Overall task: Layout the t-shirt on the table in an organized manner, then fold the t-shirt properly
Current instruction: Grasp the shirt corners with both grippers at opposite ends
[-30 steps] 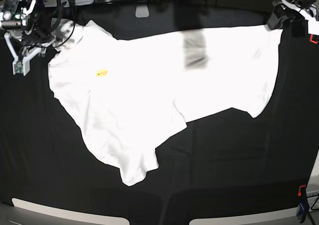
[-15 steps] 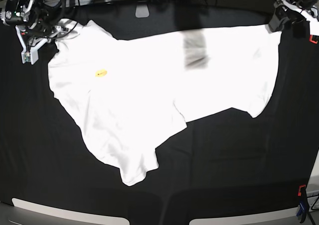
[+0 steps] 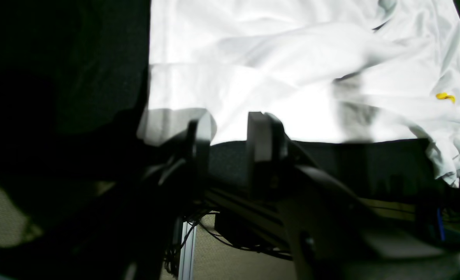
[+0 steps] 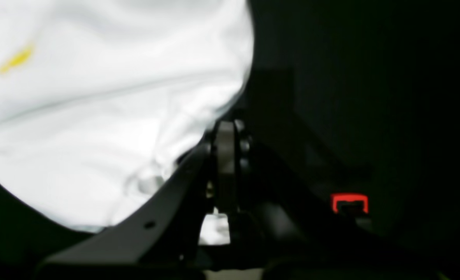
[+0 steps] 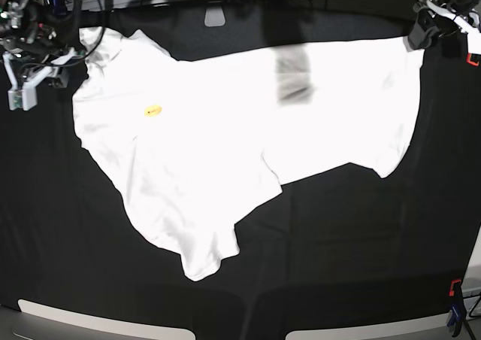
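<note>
The t-shirt (image 5: 248, 137) lies spread plain-side up across the far half of the desk (image 5: 353, 250), slanting from the far right corner towards the far left corner, with one lobe of cloth reaching down towards the middle. A small yellow tag (image 5: 152, 110) shows near its left end, and a grey shadow patch crosses the cloth near the far edge.

The right end effector (image 4: 224, 155) is at the far left corner with its jaws pressed together; in its wrist view white cloth shows beside them, but they are clear of the shirt's edge and hold nothing. The left end effector (image 3: 228, 144) sits at the far right corner, jaws partly apart, straddling the hem line where the white cloth meets the black desk; whether cloth is already between them I cannot tell.

This looks like the laying-out step, with folding not yet begun. The next move likely calls for both pairs of jaws to close on the hem so both corners can be drawn apart and the skewed cloth squared.

The desk is covered in matte black cloth; a red clamp (image 5: 455, 287) shows at its near right corner, and cables hang behind the far edge.
</note>
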You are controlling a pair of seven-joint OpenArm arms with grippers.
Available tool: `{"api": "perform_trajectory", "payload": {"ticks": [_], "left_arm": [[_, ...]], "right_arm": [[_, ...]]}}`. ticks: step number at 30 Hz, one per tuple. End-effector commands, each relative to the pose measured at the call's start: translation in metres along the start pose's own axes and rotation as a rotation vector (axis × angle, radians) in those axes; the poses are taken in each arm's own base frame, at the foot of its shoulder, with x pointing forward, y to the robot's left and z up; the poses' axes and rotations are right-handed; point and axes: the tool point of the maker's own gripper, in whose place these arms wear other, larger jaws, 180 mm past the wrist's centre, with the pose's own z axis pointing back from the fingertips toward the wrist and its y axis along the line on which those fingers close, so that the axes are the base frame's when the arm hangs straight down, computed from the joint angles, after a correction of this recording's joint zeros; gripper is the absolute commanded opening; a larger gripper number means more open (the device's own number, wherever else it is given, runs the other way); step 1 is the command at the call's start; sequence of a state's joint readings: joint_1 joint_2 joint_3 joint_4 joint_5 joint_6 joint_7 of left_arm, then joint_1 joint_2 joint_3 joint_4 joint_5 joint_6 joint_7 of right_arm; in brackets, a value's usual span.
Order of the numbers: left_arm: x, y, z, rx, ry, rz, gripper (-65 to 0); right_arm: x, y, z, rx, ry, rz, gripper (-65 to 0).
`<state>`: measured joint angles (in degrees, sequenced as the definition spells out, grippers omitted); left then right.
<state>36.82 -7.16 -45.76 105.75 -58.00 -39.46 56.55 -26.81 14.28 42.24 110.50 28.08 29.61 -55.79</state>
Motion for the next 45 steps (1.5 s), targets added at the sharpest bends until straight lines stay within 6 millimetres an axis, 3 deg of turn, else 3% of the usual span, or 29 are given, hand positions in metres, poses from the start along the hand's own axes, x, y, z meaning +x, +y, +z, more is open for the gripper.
{"api": "perform_trajectory", "payload": {"ticks": [1,5,6,9,11,17,24,31,33,37,45], "left_arm": [[0.009,-0.003,0.004,-0.010,-0.034,-0.019,-51.1],[0.010,-0.003,0.003,-0.010,-0.034,-0.019,-51.0],[0.010,-0.003,0.003,-0.010,-0.035,-0.019,-51.1],[0.010,-0.003,0.003,-0.010,-0.034,-0.019,-51.0],[0.010,-0.003,0.003,-0.010,-0.034,-0.019,-51.0],[0.010,-0.003,0.003,-0.010,-0.034,-0.019,-51.0],[0.010,-0.003,0.003,-0.010,-0.034,-0.019,-51.0],[0.010,-0.003,0.003,-0.010,-0.034,-0.019,-51.0],[0.010,-0.003,0.003,-0.010,-0.034,-0.019,-51.0],[0.009,-0.002,0.003,-0.010,-0.033,-0.019,-51.1],[0.005,-0.001,0.006,0.001,-0.021,-0.019,-48.2]], "right_arm": [[0.011,-0.005,0.007,-0.003,-0.039,0.002,-65.0],[0.009,-0.014,0.014,-0.005,-0.017,0.014,-65.0],[0.007,-0.017,0.016,-0.008,0.000,0.025,-61.0],[0.007,-0.013,0.019,0.037,0.001,0.034,-40.4],[0.008,-0.013,0.019,0.054,-0.001,0.036,-34.8],[-0.008,0.001,0.006,0.138,0.038,0.002,-34.8],[-0.049,0.045,-0.021,0.251,0.192,0.044,-34.8],[-0.069,0.056,-0.033,0.238,0.269,0.070,-35.4],[-0.066,0.057,-0.034,0.239,0.249,0.068,-40.9],[-0.063,0.056,-0.034,0.238,0.232,0.066,-65.0],[-0.061,0.057,-0.034,0.239,0.225,0.065,-65.0]]}}
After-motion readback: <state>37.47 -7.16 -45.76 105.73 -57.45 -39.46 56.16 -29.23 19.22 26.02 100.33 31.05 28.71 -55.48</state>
